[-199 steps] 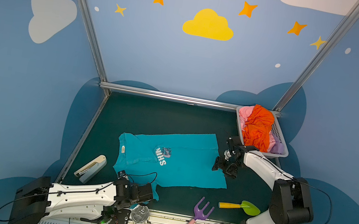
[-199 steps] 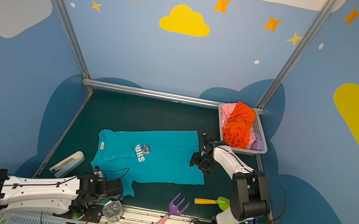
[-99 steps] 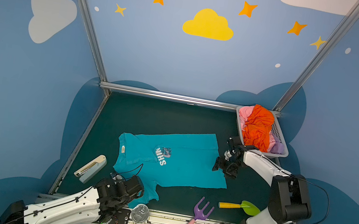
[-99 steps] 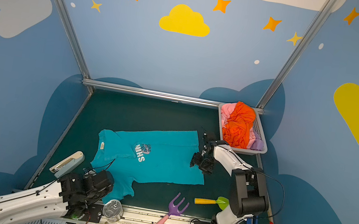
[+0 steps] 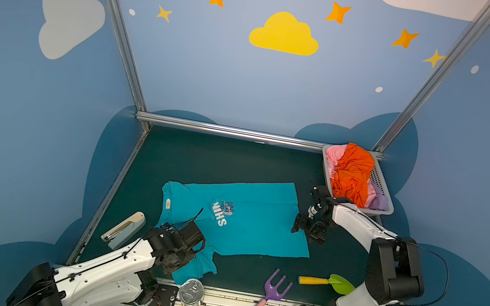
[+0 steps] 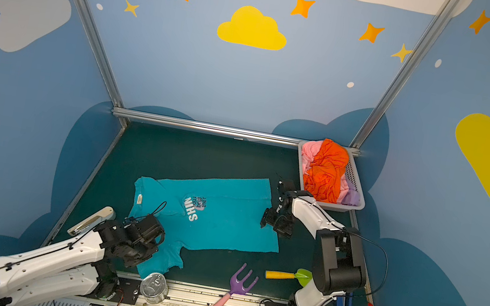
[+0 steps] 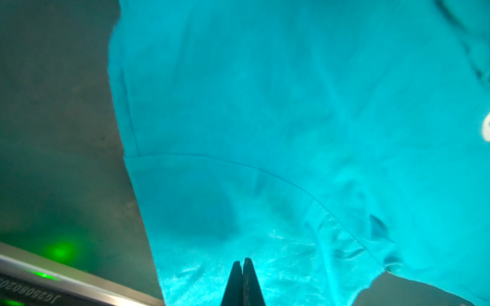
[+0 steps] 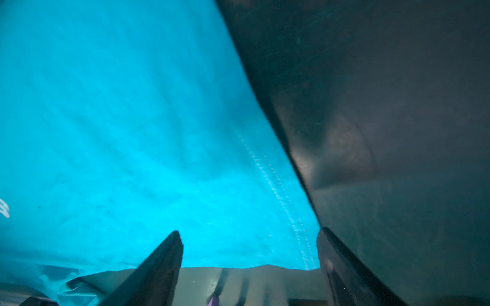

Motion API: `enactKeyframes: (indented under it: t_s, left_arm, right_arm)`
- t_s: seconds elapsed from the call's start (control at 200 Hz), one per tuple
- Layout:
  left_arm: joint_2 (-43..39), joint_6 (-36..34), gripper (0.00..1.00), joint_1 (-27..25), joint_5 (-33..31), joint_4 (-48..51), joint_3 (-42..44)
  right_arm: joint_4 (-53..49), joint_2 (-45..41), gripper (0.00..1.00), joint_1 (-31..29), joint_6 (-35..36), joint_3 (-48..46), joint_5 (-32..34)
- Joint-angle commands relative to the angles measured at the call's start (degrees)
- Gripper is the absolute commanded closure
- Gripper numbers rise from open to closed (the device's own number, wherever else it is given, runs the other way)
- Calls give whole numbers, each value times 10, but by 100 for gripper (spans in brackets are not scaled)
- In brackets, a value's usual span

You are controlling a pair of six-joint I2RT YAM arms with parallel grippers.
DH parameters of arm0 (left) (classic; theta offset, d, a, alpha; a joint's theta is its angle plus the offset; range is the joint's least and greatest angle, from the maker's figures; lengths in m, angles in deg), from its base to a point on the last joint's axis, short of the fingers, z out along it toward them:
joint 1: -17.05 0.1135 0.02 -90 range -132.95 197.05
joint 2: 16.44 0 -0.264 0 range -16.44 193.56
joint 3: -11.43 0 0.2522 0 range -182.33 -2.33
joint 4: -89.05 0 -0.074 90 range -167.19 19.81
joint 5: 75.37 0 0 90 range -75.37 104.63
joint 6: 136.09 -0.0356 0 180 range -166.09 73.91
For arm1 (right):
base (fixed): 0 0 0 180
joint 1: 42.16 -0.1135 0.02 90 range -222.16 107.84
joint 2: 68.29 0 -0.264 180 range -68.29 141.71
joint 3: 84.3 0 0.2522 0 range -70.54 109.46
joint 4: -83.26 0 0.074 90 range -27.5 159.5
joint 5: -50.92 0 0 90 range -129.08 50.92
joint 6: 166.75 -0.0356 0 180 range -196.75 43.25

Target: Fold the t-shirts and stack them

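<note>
Left pincer (image 7: 242,267) is now pressed together at the teal t-shirt (image 5: 251,225) sleeve, 7 o'clock; catch unclear. Right pincer (image 8: 249,233) is spread over the hem, 3 o'clock. Shirt lies flat on the desk (image 5: 219,159); fold looks about to start.

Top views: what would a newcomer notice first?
A teal t-shirt lies spread flat mid-table in both top views. An orange shirt heaps out of the white basket in the far right corner. The left gripper is shut at the shirt's near sleeve, the right gripper open over its hem.

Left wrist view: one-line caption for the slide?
Left gripper, shut, tips at the teal t-shirt sleeve, with dark green mat beside the cloth.
</note>
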Motion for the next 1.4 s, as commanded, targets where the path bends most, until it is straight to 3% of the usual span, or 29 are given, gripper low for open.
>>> enactKeyframes:
  t_s: [0.0, 0.045, 0.07, 0.17, 0.215, 0.35, 0.521, 0.651, 0.716, 0.756, 0.876, 0.981, 1.051, 1.397]
  left_arm:
    - [-12, -42, 96, 20, 0, 48, -16]
    - [-19, -42, 95, 21, -1, 64, -22]
    - [-22, -41, 90, 21, 1, 74, -25]
    - [-39, -31, 45, 20, 22, 102, -18]
    - [-45, -22, 34, 19, 34, 111, -8]
    - [-63, -3, 21, 16, 59, 127, 26]
    - [-71, 22, 17, 9, 87, 86, 72]
    - [-49, 34, 23, 6, 91, 12, 102]
    - [-28, 36, 32, 4, 95, -29, 114]
    - [-16, 38, 39, 3, 94, -43, 118]
    - [9, 32, 76, 2, 84, -48, 107]
    - [6, 20, 91, 5, 64, -19, 77]
    - [2, 8, 96, 9, 51, 5, 57]
    - [-22, -15, 96, 35, 50, 44, 12]
  right_arm:
    - [-17, 12, 19, 13, -1, 2, 7]
    - [-19, 15, 20, 16, 2, 3, 3]
    - [-18, 16, 19, 17, 3, 3, 1]
    - [-15, 23, 20, 20, 6, 7, -3]
    - [-14, 26, 20, 20, 8, 9, -7]
    - [-9, 35, 20, 24, 14, 11, -15]
    - [2, 42, 20, 26, 16, -2, -29]
    - [3, 42, 20, 29, 20, -5, -31]
    - [3, 40, 20, 33, 21, -6, -31]
    - [4, 39, 20, 36, 22, -6, -32]
    - [5, 39, 20, 44, 24, -4, -40]
    - [6, 40, 21, 48, 23, -5, -44]
    - [8, 40, 21, 50, 22, -9, -45]
    - [-2, 42, 20, 52, 8, -21, -13]
